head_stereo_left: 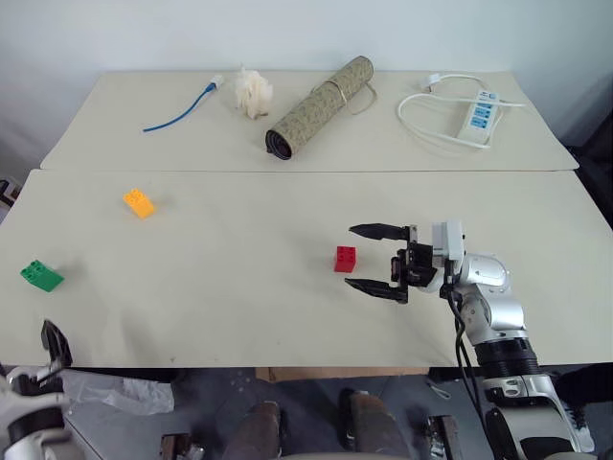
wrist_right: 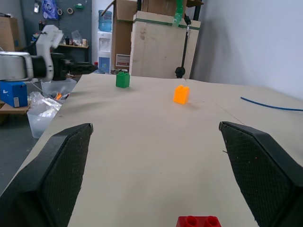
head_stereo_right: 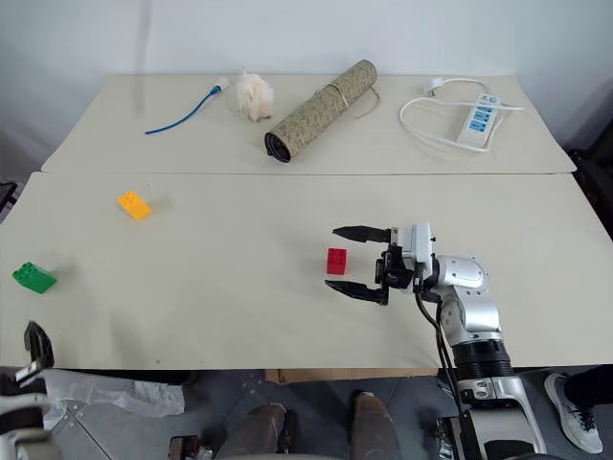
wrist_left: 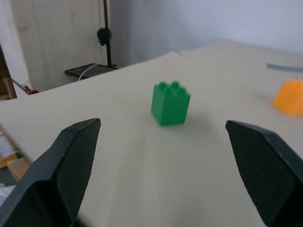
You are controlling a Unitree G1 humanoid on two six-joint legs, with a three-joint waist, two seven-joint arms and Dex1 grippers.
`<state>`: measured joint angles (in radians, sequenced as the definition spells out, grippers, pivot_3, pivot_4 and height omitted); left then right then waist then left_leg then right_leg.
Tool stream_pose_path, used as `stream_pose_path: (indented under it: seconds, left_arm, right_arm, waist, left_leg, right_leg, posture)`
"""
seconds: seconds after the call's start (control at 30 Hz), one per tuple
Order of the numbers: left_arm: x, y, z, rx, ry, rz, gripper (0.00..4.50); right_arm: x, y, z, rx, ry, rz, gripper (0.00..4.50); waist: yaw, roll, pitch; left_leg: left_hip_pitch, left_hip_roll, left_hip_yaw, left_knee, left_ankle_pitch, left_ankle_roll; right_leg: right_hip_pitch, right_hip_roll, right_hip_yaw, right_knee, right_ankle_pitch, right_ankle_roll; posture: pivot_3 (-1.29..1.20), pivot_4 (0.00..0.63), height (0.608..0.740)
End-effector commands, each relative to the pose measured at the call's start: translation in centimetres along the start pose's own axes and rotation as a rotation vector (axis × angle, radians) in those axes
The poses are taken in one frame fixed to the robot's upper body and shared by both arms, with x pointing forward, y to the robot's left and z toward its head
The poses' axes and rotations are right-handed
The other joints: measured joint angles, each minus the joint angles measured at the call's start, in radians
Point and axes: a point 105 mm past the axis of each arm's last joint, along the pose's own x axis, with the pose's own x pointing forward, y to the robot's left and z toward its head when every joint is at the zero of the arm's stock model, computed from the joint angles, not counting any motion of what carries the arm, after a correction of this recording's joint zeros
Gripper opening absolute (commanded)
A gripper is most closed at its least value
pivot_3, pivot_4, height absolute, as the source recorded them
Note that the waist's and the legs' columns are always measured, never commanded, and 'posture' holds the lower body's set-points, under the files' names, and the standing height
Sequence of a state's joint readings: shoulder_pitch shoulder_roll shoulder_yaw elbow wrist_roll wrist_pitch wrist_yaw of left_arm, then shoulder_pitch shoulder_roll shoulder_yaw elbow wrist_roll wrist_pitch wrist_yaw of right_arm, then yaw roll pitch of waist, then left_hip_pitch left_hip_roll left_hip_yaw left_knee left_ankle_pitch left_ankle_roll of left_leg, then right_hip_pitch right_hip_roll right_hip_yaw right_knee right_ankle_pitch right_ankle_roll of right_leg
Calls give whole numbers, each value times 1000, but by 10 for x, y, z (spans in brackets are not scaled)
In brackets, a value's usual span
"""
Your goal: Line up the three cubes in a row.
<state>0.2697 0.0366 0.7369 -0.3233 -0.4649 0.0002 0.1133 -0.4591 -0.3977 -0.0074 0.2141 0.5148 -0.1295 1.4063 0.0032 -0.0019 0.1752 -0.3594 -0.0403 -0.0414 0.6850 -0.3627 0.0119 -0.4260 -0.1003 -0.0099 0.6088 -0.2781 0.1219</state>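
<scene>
The red cube (head_stereo_left: 345, 259) sits on the near table, right of centre. My right gripper (head_stereo_left: 351, 257) is open, pointing left, one finger on each side of the red cube and neither touching it. In the right wrist view the red cube (wrist_right: 199, 221) lies low between the fingers. The orange-yellow cube (head_stereo_left: 138, 202) rests far to the left. The green cube (head_stereo_left: 41, 276) is by the left edge. My left gripper (wrist_left: 163, 124) is open and empty at the front left corner, with the green cube (wrist_left: 170, 103) a little beyond its fingertips.
On the back table lie a blue cable (head_stereo_left: 177, 113), a white tuft (head_stereo_left: 254, 93), a rolled mat (head_stereo_left: 319, 105) and a white power strip (head_stereo_left: 479, 115) with its cord. A seam (head_stereo_left: 287, 171) separates the two tables. A plastic bin (wrist_right: 45, 111) stands off the front edge, near the left corner.
</scene>
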Motion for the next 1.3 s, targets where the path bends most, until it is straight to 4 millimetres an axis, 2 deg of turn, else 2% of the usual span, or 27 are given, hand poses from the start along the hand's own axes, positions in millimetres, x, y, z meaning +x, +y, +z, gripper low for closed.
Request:
stream_pose_path:
  seconds: [0.03,0.23,0.5,0.83,0.93,1.13,1.2,1.3]
  left_arm:
    - [14,-4,19,-32,-49,158,4500]
    - [38,-14,16,-71,-8,318,4500]
    - [83,-44,4,-22,71,238,4500]
    - [96,-33,-3,78,125,322,4500]
    - [96,-36,-7,73,141,318,3967]
    - [96,-36,-7,69,136,306,2161]
    - [96,-39,2,56,90,248,1535]
    - [92,-40,15,11,39,82,1440]
  right_arm:
    - [4,-1,15,-44,-44,27,4483]
    - [11,5,16,-33,-51,63,4483]
    - [21,8,21,-29,-72,88,4483]
    - [22,13,21,-22,-68,89,4483]
    - [23,13,21,-22,-67,81,4500]
    - [23,12,20,-24,-65,64,4500]
    - [22,13,19,-26,-59,61,4500]
    - [16,10,20,-36,-45,35,4500]
  waist:
    - [-1,0,0]
    - [-3,0,0]
    - [-2,-1,-1]
    - [-3,-1,-1]
    - [-3,-1,-1]
    - [-3,-2,-1]
    - [-3,-2,-1]
    - [-6,-2,-1]
  left_leg:
    - [0,0,0,0,0,0]
    - [0,0,0,0,0,-1]
    - [0,0,0,0,1,-2]
    - [0,0,0,0,1,-2]
    - [0,0,0,0,1,-2]
    - [0,0,0,0,1,-2]
    - [0,0,0,0,1,-2]
    - [0,0,0,0,1,-2]
  right_leg:
    - [0,0,0,0,0,0]
    - [-1,2,-1,2,0,0]
    - [-1,3,-2,3,0,0]
    - [-2,2,-3,2,0,0]
    - [-1,2,-3,3,0,0]
    - [-1,1,-3,3,0,0]
    - [-1,1,-3,3,0,0]
    - [-2,1,-3,2,0,0]
  posture:
    - [0,150,740]
    - [0,150,740]
    - [0,150,740]
    - [0,150,740]
    - [0,150,740]
    - [0,150,740]
    - [0,150,740]
    - [0,150,740]
